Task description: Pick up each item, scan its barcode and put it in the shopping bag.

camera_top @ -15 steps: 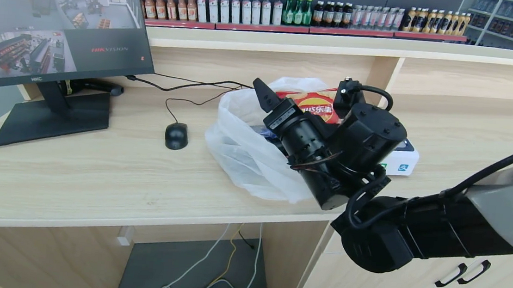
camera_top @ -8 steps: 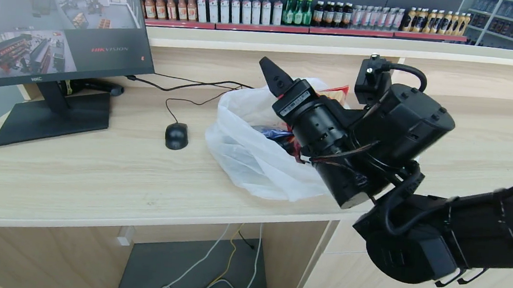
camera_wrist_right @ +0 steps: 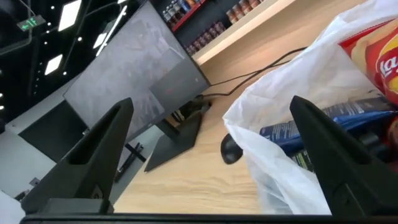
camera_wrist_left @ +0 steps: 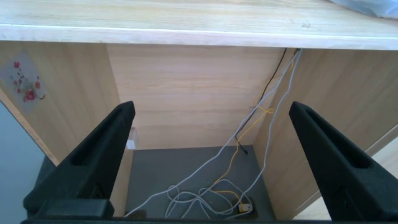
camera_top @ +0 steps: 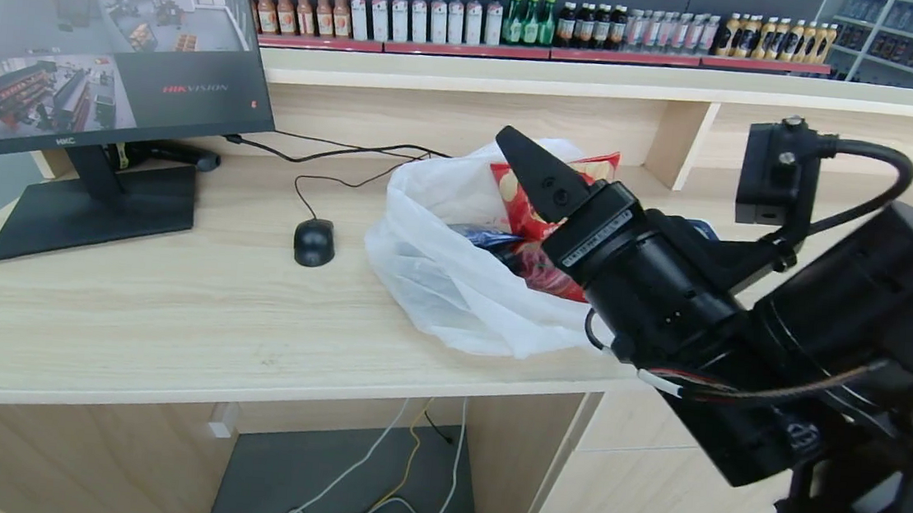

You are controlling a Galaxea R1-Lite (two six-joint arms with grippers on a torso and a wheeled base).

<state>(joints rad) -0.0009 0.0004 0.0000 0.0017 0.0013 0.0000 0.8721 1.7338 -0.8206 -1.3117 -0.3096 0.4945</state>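
Observation:
A white plastic shopping bag (camera_top: 454, 289) lies open on the wooden counter (camera_top: 170, 314). A red chips bag (camera_top: 530, 213) stands in its mouth, with a blue packet (camera_top: 481, 235) beside it. The shopping bag (camera_wrist_right: 280, 162), the chips bag (camera_wrist_right: 376, 53) and the blue packet (camera_wrist_right: 311, 130) also appear in the right wrist view. My right gripper (camera_wrist_right: 211, 102) hovers open and empty, just right of the bag and above it; one finger (camera_top: 541, 181) shows in front of the chips. My left gripper (camera_wrist_left: 211, 106) is held open and empty, higher than the counter edge, facing the cabinet recess.
A black mouse (camera_top: 314, 241) lies left of the bag. A monitor (camera_top: 96, 35) stands at the far left, with a dark handheld device (camera_top: 172, 153) behind its stand. A raised shelf (camera_top: 604, 79) runs along the back. Loose cables (camera_wrist_left: 211, 186) hang under the counter.
My right arm has lifted off the bag and drawn back to the right, toward the camera. The chips bag now stands free in the bag's mouth.

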